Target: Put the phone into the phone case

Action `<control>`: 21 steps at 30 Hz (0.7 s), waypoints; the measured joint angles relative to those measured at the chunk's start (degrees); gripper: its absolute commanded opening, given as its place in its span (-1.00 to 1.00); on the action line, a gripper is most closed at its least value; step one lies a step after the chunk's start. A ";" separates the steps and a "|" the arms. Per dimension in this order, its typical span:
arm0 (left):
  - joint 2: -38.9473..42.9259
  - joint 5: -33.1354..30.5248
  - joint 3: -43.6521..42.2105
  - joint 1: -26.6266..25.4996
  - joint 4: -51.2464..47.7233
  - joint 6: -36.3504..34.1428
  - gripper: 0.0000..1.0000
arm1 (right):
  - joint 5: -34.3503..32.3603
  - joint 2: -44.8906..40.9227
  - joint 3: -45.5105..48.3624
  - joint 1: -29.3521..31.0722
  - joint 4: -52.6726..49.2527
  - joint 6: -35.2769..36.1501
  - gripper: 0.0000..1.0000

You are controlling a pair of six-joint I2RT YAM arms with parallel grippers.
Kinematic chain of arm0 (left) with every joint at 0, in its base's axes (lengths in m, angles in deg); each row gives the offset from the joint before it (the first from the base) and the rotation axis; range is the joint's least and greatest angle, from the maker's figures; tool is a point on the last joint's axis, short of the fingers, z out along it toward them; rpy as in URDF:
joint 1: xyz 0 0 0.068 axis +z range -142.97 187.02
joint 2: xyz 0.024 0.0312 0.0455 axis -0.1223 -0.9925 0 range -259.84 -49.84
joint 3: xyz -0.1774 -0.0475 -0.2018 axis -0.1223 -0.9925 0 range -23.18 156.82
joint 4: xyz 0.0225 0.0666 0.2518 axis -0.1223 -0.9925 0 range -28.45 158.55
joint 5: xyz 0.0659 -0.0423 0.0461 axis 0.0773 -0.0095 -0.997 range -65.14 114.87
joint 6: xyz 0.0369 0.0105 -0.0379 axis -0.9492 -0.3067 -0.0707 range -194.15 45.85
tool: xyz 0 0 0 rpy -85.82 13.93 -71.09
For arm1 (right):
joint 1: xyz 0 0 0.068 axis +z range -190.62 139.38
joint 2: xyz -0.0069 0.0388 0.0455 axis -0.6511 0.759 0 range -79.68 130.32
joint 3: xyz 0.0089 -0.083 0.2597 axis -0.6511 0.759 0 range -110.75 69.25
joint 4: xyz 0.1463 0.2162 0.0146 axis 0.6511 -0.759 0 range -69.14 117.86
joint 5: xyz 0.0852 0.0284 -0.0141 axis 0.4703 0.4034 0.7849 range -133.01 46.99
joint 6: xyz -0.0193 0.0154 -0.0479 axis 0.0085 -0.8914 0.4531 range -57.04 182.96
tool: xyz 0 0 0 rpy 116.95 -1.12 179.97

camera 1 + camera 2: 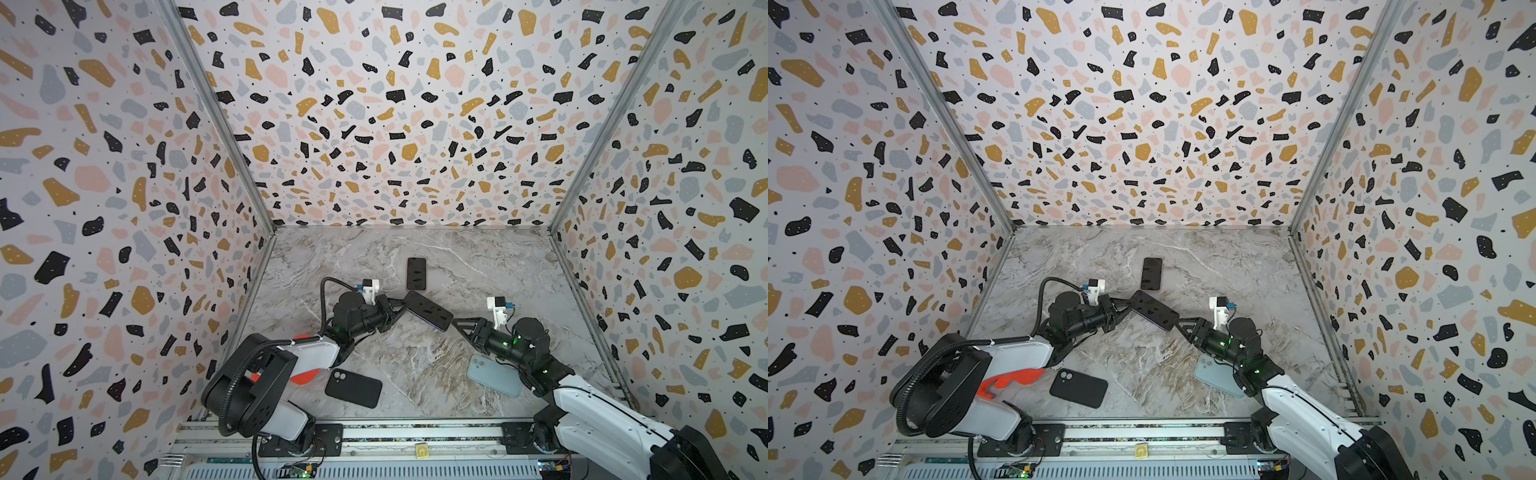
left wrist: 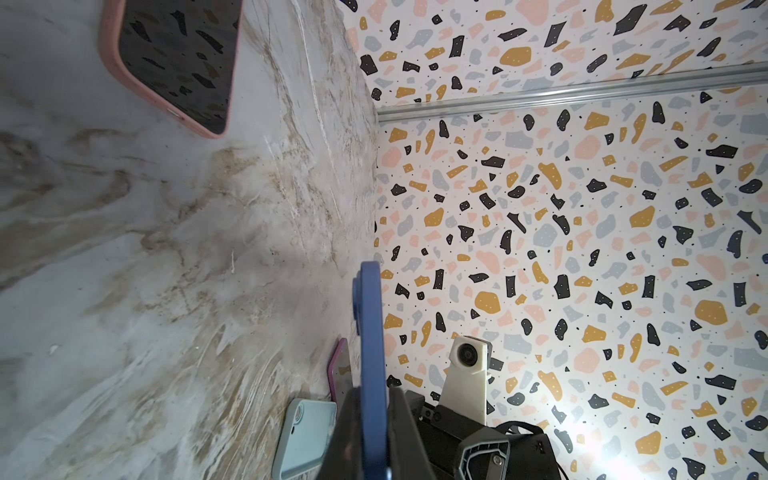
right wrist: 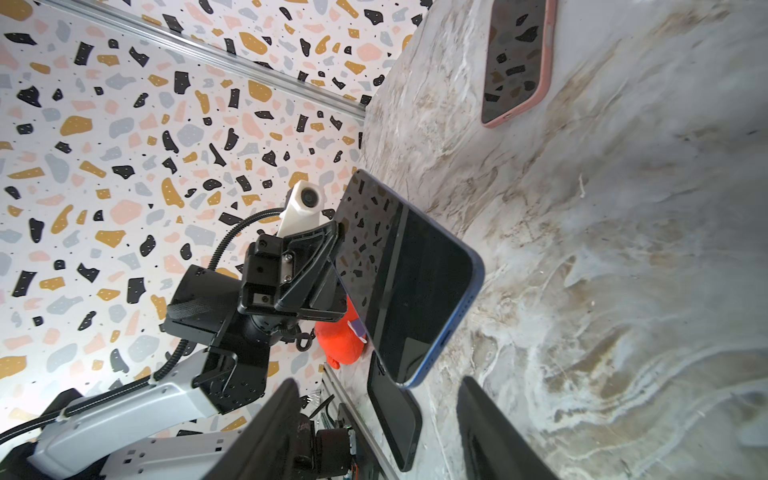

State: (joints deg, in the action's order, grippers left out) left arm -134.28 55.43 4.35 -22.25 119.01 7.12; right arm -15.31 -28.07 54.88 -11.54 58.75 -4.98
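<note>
A blue-edged phone (image 1: 428, 309) (image 1: 1154, 309) hangs tilted above the marble table, dark screen up. My left gripper (image 1: 401, 305) (image 1: 1125, 305) (image 2: 374, 399) is shut on one end of it; the left wrist view shows the phone (image 2: 372, 353) edge-on between the jaws. My right gripper (image 1: 457, 322) (image 1: 1179, 322) (image 3: 376, 380) is open at the phone's (image 3: 411, 286) other end, fingers wide on either side of its corner, not touching. A black phone case (image 1: 353, 387) (image 1: 1079, 387) (image 3: 395, 415) lies back-up near the front. A light blue phone case (image 1: 492, 374) (image 1: 1214, 376) (image 2: 305, 436) lies under the right arm.
A phone in a pink case (image 1: 416, 273) (image 1: 1151, 273) (image 2: 174, 62) (image 3: 517, 62) lies further back. An orange-red object (image 1: 303, 374) (image 1: 1013, 378) (image 3: 340, 345) sits under the left arm. A purple-rimmed edge (image 2: 338, 365) shows beside the light blue case. Patterned walls close three sides.
</note>
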 measured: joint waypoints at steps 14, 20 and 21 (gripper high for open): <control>-0.33 -1.36 -0.07 -1.07 6.10 3.85 -1.00 | 4.31 9.27 0.02 -2.23 13.33 -6.49 -0.09; -0.68 -1.38 -0.26 -1.60 7.67 4.90 -1.00 | 4.50 12.04 0.02 -3.21 18.12 -7.91 -0.29; -0.70 -1.38 -0.31 -1.62 7.91 4.98 -1.00 | 4.55 12.50 0.02 -3.30 18.82 -8.20 -0.35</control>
State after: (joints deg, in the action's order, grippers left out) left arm -134.98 54.05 4.04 -23.87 126.92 12.10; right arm -10.76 -15.56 54.90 -14.84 77.57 -13.18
